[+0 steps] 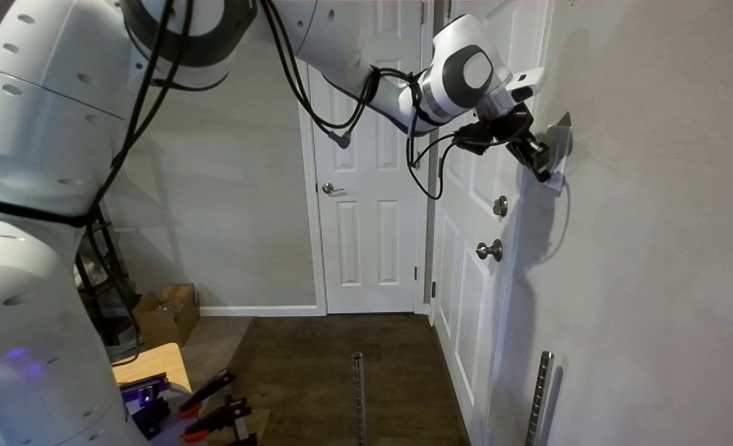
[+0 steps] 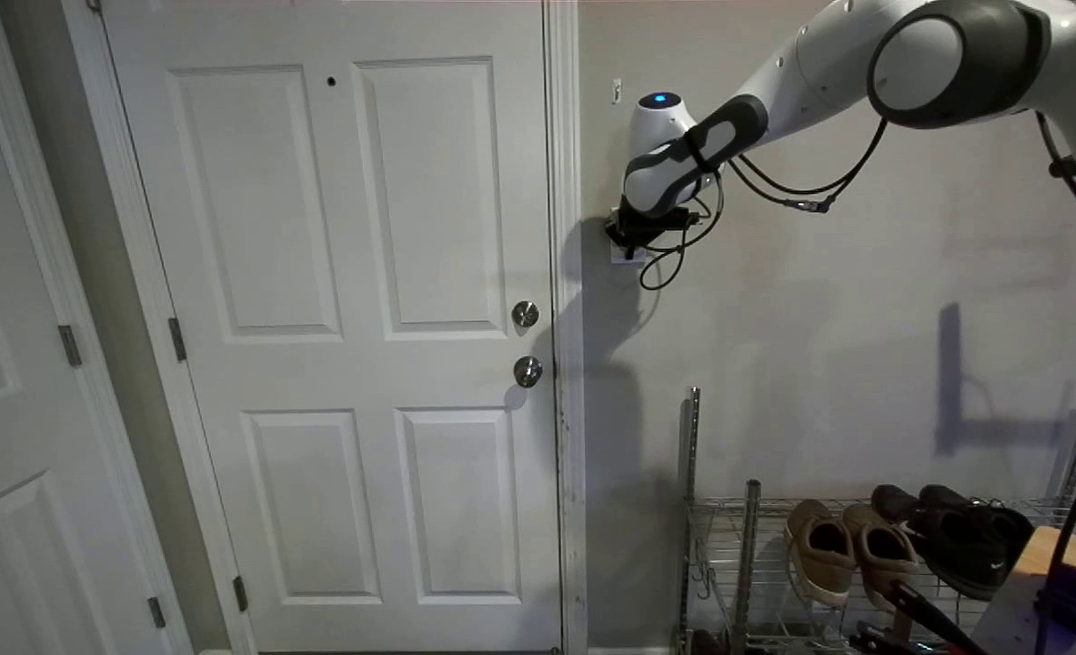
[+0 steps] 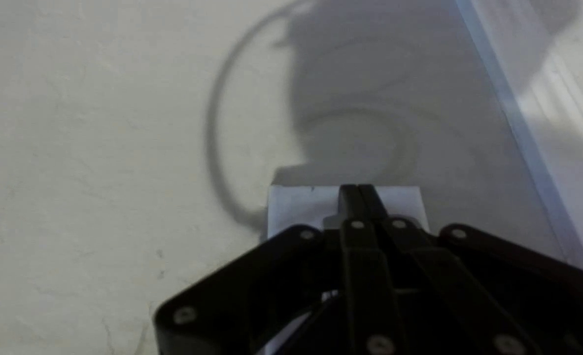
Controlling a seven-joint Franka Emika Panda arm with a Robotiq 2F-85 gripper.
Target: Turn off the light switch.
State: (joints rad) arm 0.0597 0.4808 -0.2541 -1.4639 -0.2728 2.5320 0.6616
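The light switch (image 1: 562,144) is a white upright plate on the grey wall, right of the white door. It also shows in an exterior view (image 2: 628,257) and in the wrist view (image 3: 296,203), mostly covered by the gripper. My black gripper (image 1: 544,176) is at the plate, angled down toward it, and it also shows in an exterior view (image 2: 628,247). In the wrist view the gripper (image 3: 359,188) has its fingertips together with nothing between them. They lie over the lower part of the plate; whether they touch it I cannot tell. The switch's lever is hidden.
The white door (image 2: 451,373) has a round knob (image 2: 527,371) and a deadbolt (image 2: 525,314) beside the wall. Below stands a wire rack (image 2: 774,546) with shoes (image 2: 819,550) and upright metal posts (image 1: 539,396). Cables (image 1: 435,195) hang in loops from the arm.
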